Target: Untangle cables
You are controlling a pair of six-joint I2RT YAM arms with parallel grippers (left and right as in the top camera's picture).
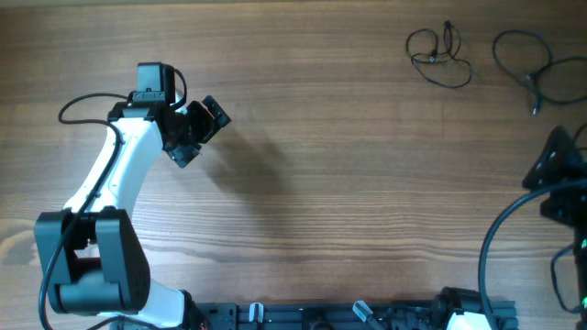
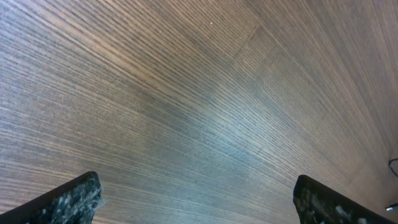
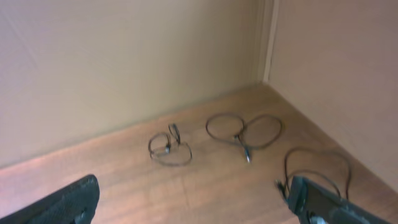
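Overhead, the cables (image 1: pixel 433 58) lie in loose loops in the upper right of the frame, not touching each other. The left gripper (image 2: pixel 196 190) and right gripper (image 3: pixel 193 190) are both wide open and hold nothing. I think the right one should pinch just one loop, gently.
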